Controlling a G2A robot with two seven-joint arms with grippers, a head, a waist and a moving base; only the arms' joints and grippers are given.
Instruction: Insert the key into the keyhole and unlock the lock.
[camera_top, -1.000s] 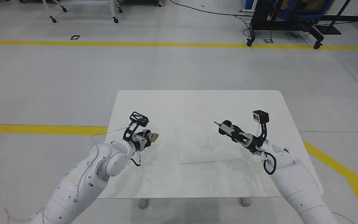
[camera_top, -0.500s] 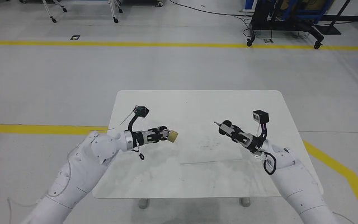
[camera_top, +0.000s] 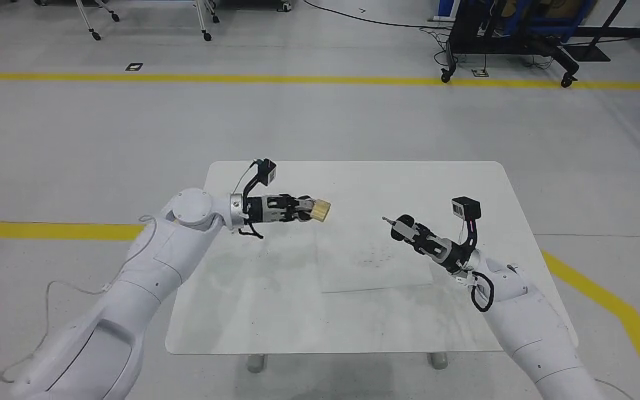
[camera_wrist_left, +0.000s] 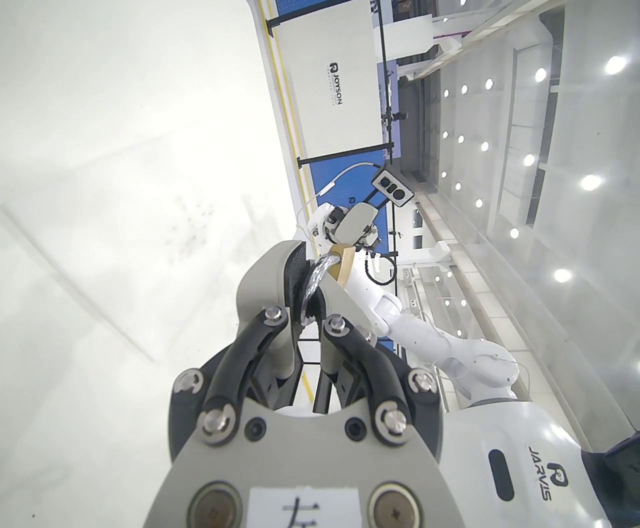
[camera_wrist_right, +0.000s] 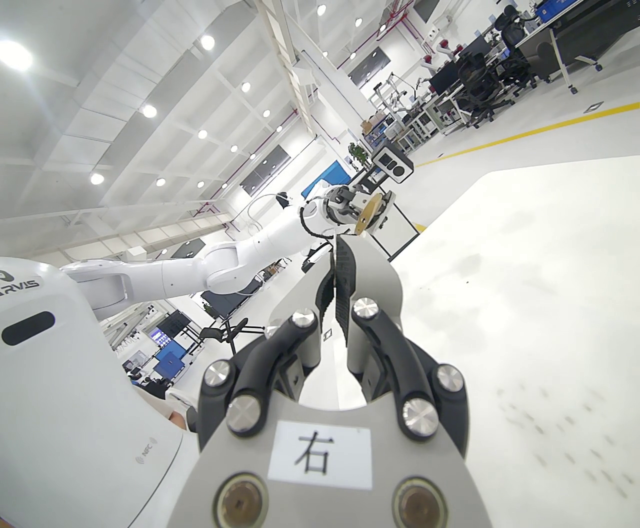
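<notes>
Left tool (camera_top: 303, 208) is clamped on the shackle of the brass lock (camera_top: 321, 209). It holds the lock in the air above the worktop (camera_top: 420, 190), with the lock body pointing toward the right arm. Right tool (camera_top: 404, 228) is pinched tight on the key (camera_top: 387, 220), whose blade is aimed toward the lock. Lock and key are well apart.

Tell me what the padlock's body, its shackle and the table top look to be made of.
The padlock body looks like brass, going by its yellow-gold colour. The shackle, clamped in the left end effector, is probably polished steel: silver with bright glints. The table top is smooth and white with a faint sheen, perhaps laminate or painted board; the look leaves that open.
</notes>
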